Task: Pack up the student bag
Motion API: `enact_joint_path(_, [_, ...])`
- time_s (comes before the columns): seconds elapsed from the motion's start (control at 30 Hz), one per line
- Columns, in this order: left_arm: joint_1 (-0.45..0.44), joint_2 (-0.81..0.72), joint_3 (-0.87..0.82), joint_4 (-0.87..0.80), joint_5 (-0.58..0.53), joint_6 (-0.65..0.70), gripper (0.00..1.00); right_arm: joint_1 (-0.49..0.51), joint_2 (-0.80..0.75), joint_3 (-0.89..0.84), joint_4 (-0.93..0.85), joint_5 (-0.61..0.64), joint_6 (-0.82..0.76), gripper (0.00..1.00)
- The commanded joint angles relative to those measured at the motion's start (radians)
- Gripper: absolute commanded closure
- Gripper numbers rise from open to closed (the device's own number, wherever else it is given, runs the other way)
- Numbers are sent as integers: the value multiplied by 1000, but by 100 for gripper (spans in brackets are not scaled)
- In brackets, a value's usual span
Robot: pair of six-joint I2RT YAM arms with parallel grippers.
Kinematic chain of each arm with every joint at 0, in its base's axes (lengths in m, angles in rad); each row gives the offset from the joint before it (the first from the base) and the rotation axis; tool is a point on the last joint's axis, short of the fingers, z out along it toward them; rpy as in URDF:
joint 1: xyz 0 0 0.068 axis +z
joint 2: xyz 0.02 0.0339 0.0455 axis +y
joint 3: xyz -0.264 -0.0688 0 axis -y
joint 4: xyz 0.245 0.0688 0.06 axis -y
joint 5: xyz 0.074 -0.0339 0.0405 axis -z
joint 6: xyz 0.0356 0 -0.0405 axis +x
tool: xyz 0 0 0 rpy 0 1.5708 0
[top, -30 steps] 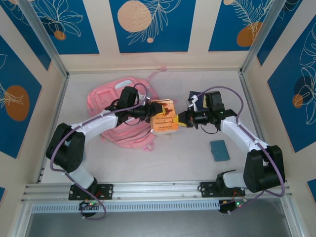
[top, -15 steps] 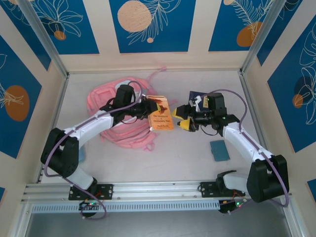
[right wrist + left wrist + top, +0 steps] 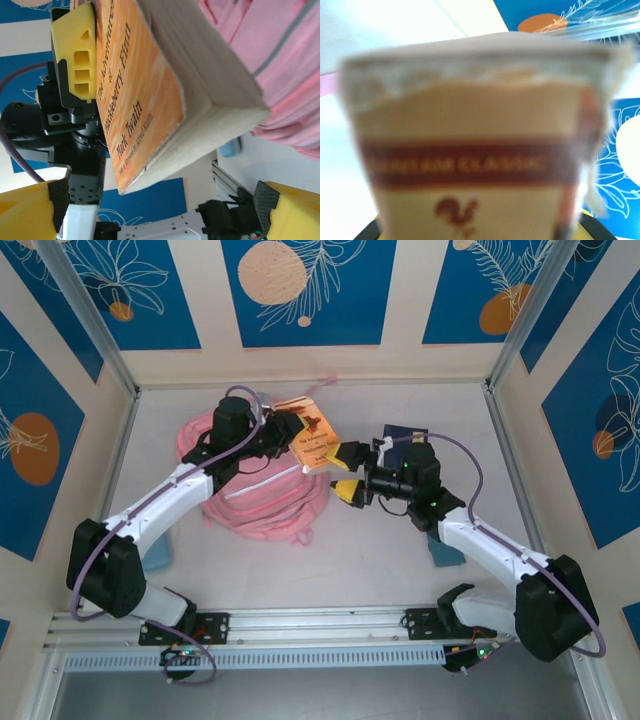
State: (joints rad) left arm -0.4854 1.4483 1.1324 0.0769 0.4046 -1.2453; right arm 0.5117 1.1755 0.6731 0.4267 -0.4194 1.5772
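Note:
The student bag (image 3: 262, 498), soft and pink, lies left of centre on the table. My left gripper (image 3: 284, 436) is shut on an orange paperback book (image 3: 308, 438) and holds it tilted in the air over the bag's far right side. The left wrist view has the book (image 3: 470, 125) close up and blurred. My right gripper (image 3: 346, 472) stands open just right of the book, touching nothing. From the right wrist I see the book (image 3: 150, 90), a yellow left finger (image 3: 77, 60) pressed on its cover, the bag (image 3: 280, 65) behind, and my right gripper (image 3: 160, 215) wide apart below.
A dark blue book (image 3: 405, 431) lies behind the right arm. A teal flat item (image 3: 438, 552) sits under the right forearm, and a light blue item (image 3: 160, 552) lies by the left arm. Walls close in the table on three sides.
The right gripper let go of the book and opened. The left gripper closed on the book and carried it back and left, up over the bag. The right arm followed leftward.

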Motion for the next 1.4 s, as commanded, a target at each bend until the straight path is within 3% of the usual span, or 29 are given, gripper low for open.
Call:
enact_joint_path(0.0, [4, -45, 21, 88, -52, -83, 85, 49, 49, 50, 128, 134, 85, 3])
enact_joint_path(0.33, [2, -71, -23, 126, -51, -206, 87, 129, 148, 69, 293, 306, 160, 10])
enact_joint_path(0.63, [2, -91, -65, 134, -17, -233, 86, 142, 118, 9, 304, 377, 219, 48])
enact_joint_path(0.73, [2, -99, -89, 142, -6, -229, 84, 141, 73, -16, 275, 404, 192, 65])
enact_joint_path(0.83, [2, -111, -100, 108, -2, -194, 71, 138, 16, -13, 169, 416, 129, 78])
enact_joint_path(1.07, [13, -144, -85, -135, 17, 12, 23, 89, -125, 40, -182, 432, -99, 84])
enact_joint_path(1.23, [24, -131, 5, -454, -55, 314, 10, 14, -212, 61, -430, 422, -256, 85])
enact_joint_path(1.37, [23, -71, 133, -748, -151, 613, 8, -53, -278, 86, -635, 413, -386, 86])
